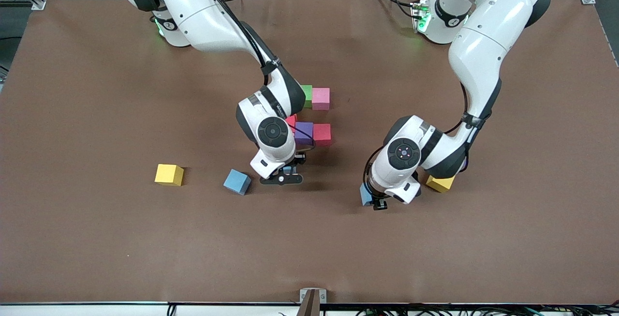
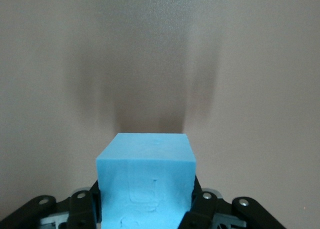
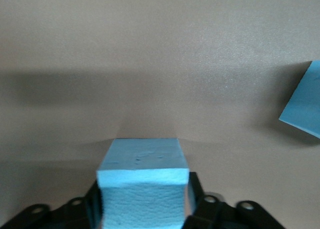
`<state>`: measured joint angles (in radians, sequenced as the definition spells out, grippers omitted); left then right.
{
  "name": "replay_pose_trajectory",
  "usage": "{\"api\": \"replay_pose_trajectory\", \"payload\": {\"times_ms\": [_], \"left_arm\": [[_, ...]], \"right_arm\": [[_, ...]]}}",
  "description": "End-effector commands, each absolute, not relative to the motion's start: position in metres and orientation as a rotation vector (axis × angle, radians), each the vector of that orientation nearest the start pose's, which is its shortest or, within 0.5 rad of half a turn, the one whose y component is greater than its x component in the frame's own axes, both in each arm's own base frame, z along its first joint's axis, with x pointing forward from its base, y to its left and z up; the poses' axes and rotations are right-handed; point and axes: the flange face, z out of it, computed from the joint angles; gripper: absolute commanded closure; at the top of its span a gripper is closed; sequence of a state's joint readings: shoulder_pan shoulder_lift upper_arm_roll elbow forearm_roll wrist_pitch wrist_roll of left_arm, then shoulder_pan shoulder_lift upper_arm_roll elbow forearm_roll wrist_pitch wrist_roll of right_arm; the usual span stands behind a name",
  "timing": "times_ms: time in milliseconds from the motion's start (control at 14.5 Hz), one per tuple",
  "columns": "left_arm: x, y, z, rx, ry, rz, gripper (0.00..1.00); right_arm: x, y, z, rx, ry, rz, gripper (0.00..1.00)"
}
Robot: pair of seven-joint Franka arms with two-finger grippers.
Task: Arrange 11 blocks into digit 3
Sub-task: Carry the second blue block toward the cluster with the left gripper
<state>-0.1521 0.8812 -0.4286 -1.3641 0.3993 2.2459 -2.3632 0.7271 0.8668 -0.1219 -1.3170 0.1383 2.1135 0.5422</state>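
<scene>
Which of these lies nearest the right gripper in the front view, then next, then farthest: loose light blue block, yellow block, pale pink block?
From the right gripper:
1. Loose light blue block, beside it on the table.
2. Pale pink block, farther from the camera, beside green.
3. Yellow block, toward the right arm's end.

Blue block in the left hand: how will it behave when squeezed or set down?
The blue block looks like matte foam with shallow dents on its face, so it is probably light and gives slightly in the left hand. Its matte faces likely grip well. Flat-sided, it should sit still, not roll.
</scene>
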Motion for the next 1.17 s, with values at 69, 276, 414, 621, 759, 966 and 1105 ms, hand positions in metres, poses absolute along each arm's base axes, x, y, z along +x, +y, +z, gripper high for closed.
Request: {"api": "replay_pose_trajectory", "payload": {"times_ms": [69, 276, 414, 621, 759, 966, 1105], "left_arm": [[0.668, -0.34, 0.229, 1.986, 2.293, 0.003, 0.6], [0.668, -0.343, 0.229, 1.982, 2.284, 0.002, 0.6], [0.661, -0.362, 0.23, 1.942, 2.277, -0.004, 0.6], [0.65, -0.385, 0.229, 1.941, 2.249, -0.015, 0.6], [0.641, -0.4, 0.225, 1.949, 2.235, -0.025, 0.6], [0.637, -0.407, 0.221, 1.956, 2.216, -0.028, 0.6], [0.636, -0.408, 0.221, 1.959, 2.215, -0.029, 0.6]], "right_arm": [[0.595, 0.441, 0.214, -3.162, -0.041, 0.098, 0.0], [0.594, 0.44, 0.222, -3.169, -0.04, 0.121, 0.0], [0.594, 0.44, 0.222, -3.178, -0.051, 0.116, 0.0], [0.595, 0.437, 0.223, -3.198, -0.069, 0.1, 0.0], [0.594, 0.437, 0.223, -3.2, -0.072, 0.099, 0.0], [0.592, 0.436, 0.224, -3.224, -0.086, 0.125, 0.0], [0.592, 0.436, 0.226, -3.223, -0.086, 0.123, 0.0]]}}
